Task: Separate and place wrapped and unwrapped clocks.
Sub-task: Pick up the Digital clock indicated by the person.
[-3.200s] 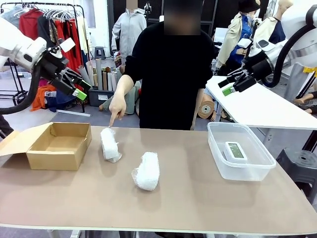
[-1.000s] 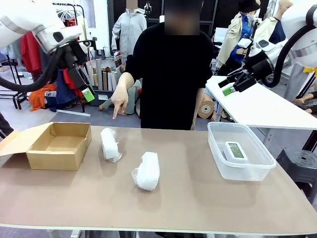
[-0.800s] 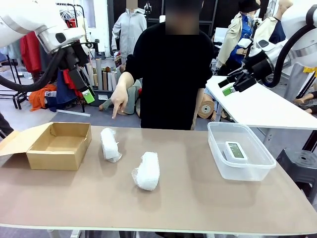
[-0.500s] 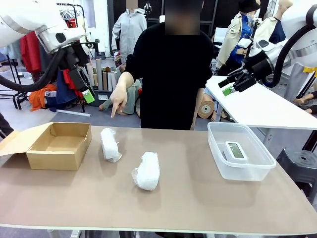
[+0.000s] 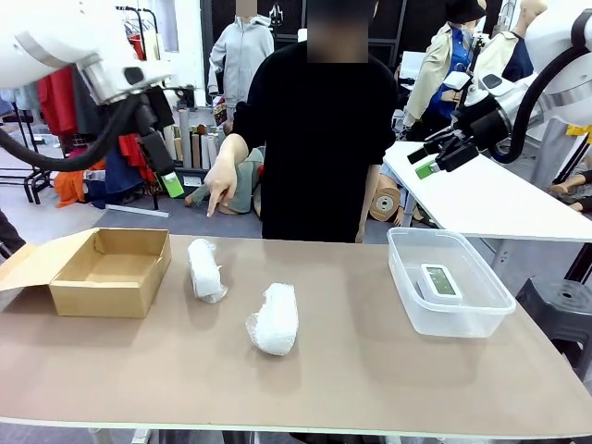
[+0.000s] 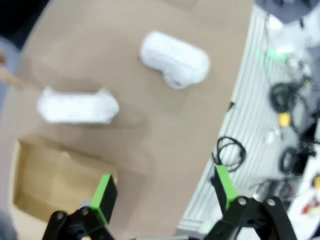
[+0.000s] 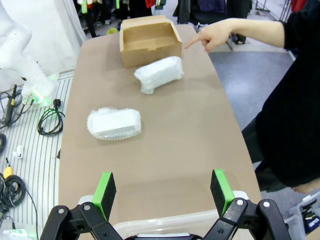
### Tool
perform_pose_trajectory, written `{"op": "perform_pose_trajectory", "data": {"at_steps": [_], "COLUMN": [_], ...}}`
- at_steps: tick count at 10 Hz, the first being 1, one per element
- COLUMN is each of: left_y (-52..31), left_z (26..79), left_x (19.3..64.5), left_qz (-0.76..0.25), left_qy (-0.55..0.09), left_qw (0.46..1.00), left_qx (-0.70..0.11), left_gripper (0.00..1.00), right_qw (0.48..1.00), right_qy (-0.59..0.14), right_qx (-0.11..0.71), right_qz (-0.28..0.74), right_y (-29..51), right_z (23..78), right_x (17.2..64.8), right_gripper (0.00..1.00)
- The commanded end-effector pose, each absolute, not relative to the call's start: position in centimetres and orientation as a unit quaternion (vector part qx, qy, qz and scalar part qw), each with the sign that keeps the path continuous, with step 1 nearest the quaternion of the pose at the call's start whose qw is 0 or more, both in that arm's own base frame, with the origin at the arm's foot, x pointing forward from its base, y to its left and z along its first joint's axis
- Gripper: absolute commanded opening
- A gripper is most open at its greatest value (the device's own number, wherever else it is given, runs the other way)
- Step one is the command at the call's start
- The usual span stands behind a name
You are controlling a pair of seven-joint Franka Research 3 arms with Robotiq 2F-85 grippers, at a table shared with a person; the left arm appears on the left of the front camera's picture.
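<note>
Two wrapped clocks lie on the brown table as crinkly white bundles: one [image 5: 205,269] beside the cardboard box, the other [image 5: 275,319] nearer the middle. The unwrapped white clock [image 5: 439,280] lies inside the clear tub [image 5: 407,298] at the right. My left gripper [image 5: 169,182] hangs open high above the box's far side. In the blurred left wrist view the left gripper [image 6: 165,192] looks down on both bundles [image 6: 77,106] [image 6: 174,59]. My right gripper [image 5: 421,161] is open, high above the tub. In its own view the right gripper [image 7: 163,192] faces the bundles [image 7: 158,73] [image 7: 114,123].
An open cardboard box [image 5: 97,301] stands at the table's left, seen too as the box [image 7: 150,40] in the right wrist view. A person in black stands across the table, one hand [image 5: 220,190] pointing down above the far bundle. A white side table [image 5: 490,199] stands at the right.
My left arm has swung slightly rightward, its gripper now pointing more downward. The person's pointing hand has lifted off the table. The right arm has not moved.
</note>
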State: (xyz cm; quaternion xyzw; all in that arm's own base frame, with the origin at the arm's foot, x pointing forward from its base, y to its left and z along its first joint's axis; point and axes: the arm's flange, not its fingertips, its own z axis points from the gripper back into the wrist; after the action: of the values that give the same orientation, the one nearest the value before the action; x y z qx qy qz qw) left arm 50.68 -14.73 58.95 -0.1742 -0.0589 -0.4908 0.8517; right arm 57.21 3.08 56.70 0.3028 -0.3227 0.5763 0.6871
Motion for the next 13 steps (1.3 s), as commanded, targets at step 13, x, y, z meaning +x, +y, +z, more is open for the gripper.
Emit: {"op": "perform_pose_trajectory", "data": {"at_steps": [13], "left_y": [-20.7], "left_z": [48.7], "left_x": [56.0], "left_qz": [-0.039], "left_qy": [-0.038], "left_qw": [0.998], "left_qx": [0.008], "left_gripper": [1.0], "right_qw": [0.687], "right_qy": [-0.324], "right_qx": [0.303], "right_qz": [0.576], "right_y": [3.1], "right_z": [56.8], "right_x": [57.2], "right_gripper": [1.0]}}
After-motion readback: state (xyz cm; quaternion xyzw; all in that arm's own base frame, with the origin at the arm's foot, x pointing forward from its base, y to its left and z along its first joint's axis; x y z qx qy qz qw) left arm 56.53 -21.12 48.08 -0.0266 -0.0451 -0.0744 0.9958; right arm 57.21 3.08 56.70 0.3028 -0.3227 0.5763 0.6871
